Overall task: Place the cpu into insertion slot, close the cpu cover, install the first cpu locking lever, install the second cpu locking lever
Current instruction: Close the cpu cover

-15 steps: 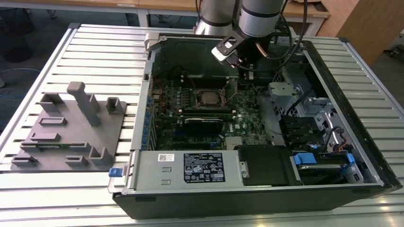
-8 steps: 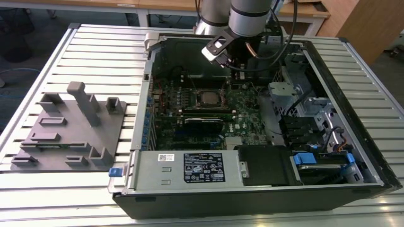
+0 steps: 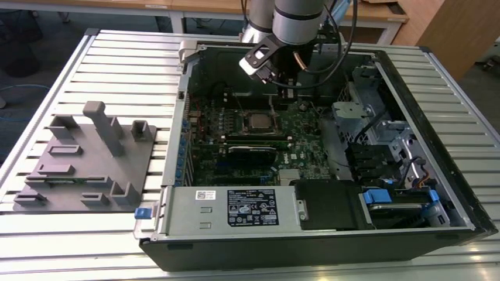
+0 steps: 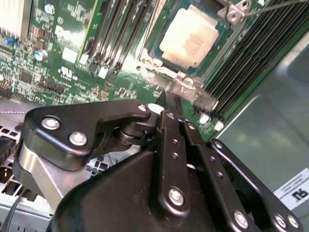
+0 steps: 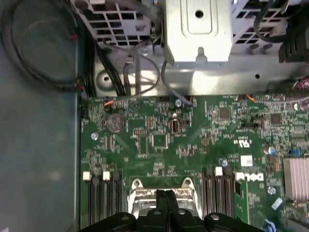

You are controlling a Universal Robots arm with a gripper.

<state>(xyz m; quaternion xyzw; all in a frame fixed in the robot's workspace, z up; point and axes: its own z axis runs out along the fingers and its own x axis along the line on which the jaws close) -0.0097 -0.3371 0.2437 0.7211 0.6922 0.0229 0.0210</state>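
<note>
Where a slatted metal table (image 3: 117, 64) stood in front of wooden desks (image 3: 211, 7), an open computer case (image 3: 312, 246) lay on its side with its green circuit board (image 5: 193, 140) facing up. A grey plastic fixture (image 3: 86, 170) rested on the table at the exterior view's left of the case, well apart from the arm (image 3: 299, 17), which reached down into the case from above.

The cpu (image 4: 189, 36) sat flat inside the insertion slot (image 4: 235, 10), its dull metal top bare, with long black memory slots (image 4: 120, 29) running along both sides. The gripper (image 4: 172, 100) had its two fingers pressed together, with nothing visible between them. Its tips were at the slot's edge, just beside the cpu and not over it. They met a blurred silvery metal part (image 4: 186, 89) on the rim, though actual contact could not be told. In the exterior view the gripper hung near the cpu, slightly toward the exterior view's right.
</note>
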